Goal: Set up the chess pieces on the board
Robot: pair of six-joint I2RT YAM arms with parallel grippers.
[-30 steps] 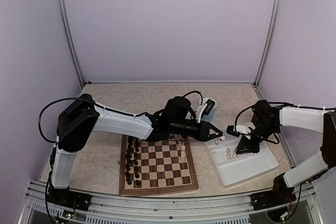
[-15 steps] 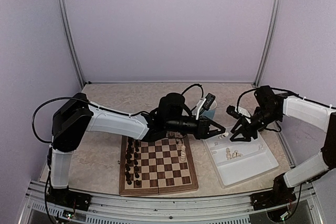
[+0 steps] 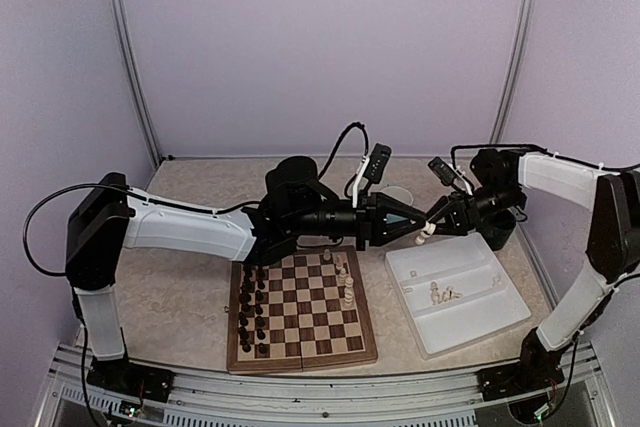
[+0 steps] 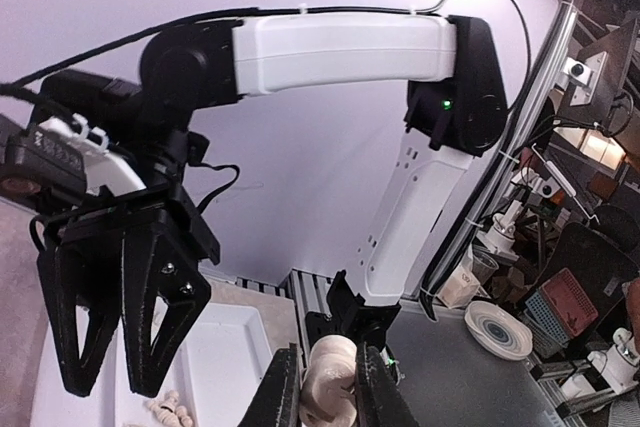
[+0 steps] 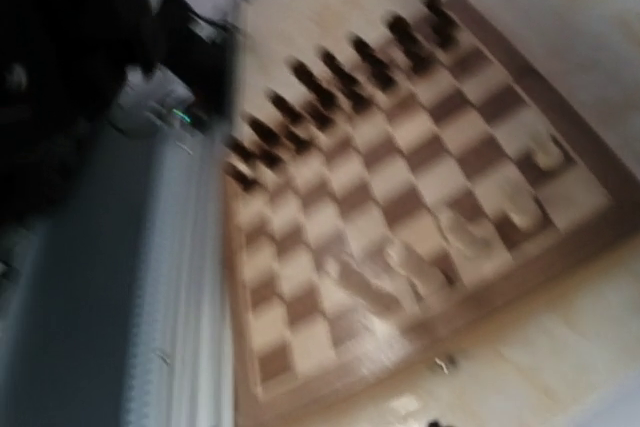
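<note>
top external: left gripper [image 3: 416, 230] is raised near the far left corner of the white tray [image 3: 500, 322], off the board [image 3: 300, 359], pinching a cream chess piece [image 3: 425, 235]; right gripper [image 3: 440, 219] is just beside it. other cream pieces [image 3: 347, 285] stand on the board's right side, dark pieces [image 3: 250, 312] on its left. left wrist: left gripper [image 4: 328, 405] clamps the cream chess piece [image 4: 328, 385]; right gripper [image 4: 105, 382] has jaws spread wide over the white tray [image 4: 235, 342]. right wrist: blurred; board [image 5: 400, 217] with dark and cream pieces [image 5: 330, 82].
</note>
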